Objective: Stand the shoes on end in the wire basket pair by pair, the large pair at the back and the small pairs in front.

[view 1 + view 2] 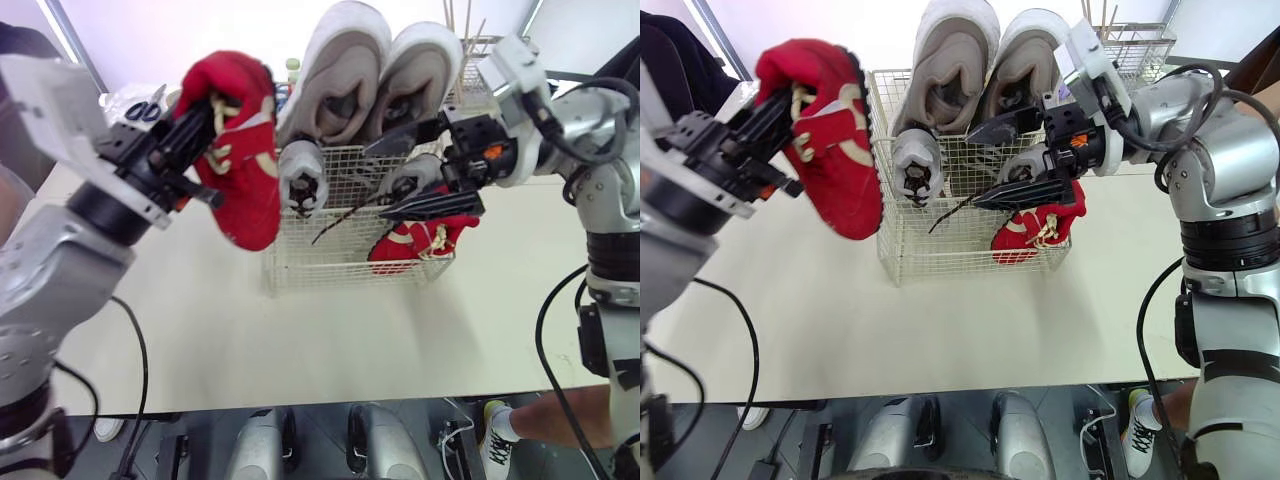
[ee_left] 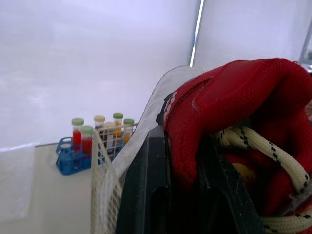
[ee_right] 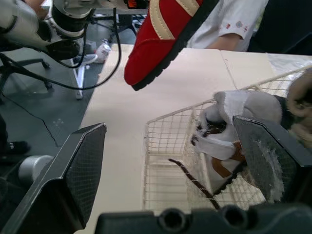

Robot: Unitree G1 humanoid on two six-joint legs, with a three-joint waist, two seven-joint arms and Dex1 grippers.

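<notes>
The left gripper (image 1: pixel 205 142) pinched a red knit shoe (image 1: pixel 248 175) with cream laces; the right gripper (image 1: pixel 380 180) gaped wide, the wire-mesh basket (image 1: pixel 340 268) just ahead.

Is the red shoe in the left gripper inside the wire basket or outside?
Outside. The left gripper holds the red shoe in the air, left of the wire basket, toe down.

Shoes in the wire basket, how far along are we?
Done so far: large grey pair stands at the back of the wire basket; two small grey shoes and one red shoe sit in front. The left gripper holds the second red shoe beside the basket, left to place.
</notes>
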